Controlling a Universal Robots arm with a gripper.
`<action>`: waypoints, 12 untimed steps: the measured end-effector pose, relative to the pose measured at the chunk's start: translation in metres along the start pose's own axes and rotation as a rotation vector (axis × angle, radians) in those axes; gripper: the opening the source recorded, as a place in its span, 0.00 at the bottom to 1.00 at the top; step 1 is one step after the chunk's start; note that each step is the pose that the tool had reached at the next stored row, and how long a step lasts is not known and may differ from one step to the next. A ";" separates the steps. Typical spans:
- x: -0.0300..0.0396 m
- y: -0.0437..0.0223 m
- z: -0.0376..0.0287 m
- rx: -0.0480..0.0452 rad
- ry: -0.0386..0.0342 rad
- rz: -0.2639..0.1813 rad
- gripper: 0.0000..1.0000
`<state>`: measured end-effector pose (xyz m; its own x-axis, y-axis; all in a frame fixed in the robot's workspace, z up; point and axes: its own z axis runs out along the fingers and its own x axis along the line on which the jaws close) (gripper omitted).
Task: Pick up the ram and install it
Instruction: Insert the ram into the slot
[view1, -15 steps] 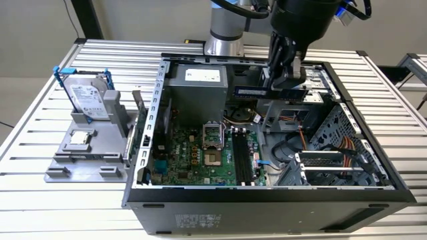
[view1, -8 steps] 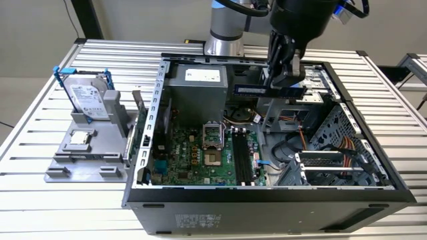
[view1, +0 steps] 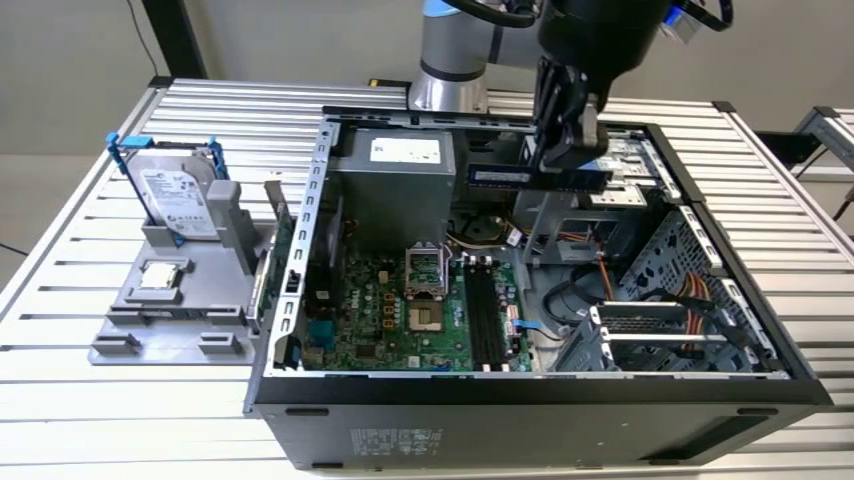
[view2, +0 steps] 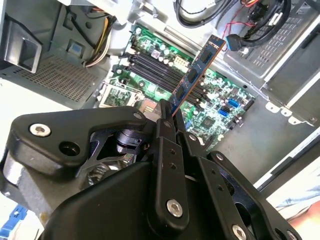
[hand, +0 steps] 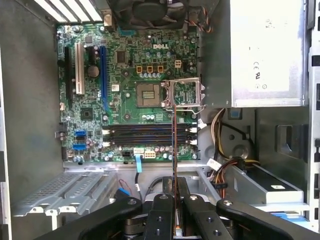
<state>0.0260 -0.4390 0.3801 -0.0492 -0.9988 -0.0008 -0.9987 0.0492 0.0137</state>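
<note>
Exterior view, ram pos: ram (view1: 514, 178) held level in air over rear part of open PC case (view1: 534, 400), just past PSU (view1: 387, 200); not seated.
Grip: gripper (view1: 567, 165) comes down from above, fingers clamped on ram.
Second wrist view: ram (view2: 197, 70) sticks out from fingers (view2: 162, 122); mobo (view2: 150, 60) below, apart from it.
First wrist view: ram (hand: 173, 145) seen edge-on, lying crosswise to black mem slots (hand: 140, 135).
Surroundings: hard drive (view1: 174, 190) & CPU chip (view1: 163, 275) on grey holder (view1: 120, 340), exterior view's left of case, on slatted table (view1: 80, 420).
</note>
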 end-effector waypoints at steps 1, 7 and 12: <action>-0.0006 0.0000 0.0000 0.0000 0.0000 -0.001 0.00; -0.0012 0.0001 0.0000 0.0000 -0.0005 -0.001 0.00; -0.0012 0.0001 0.0000 -0.0001 -0.0005 -0.001 0.00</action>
<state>0.0260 -0.4378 0.3801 -0.0482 -0.9988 -0.0013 -0.9987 0.0482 0.0138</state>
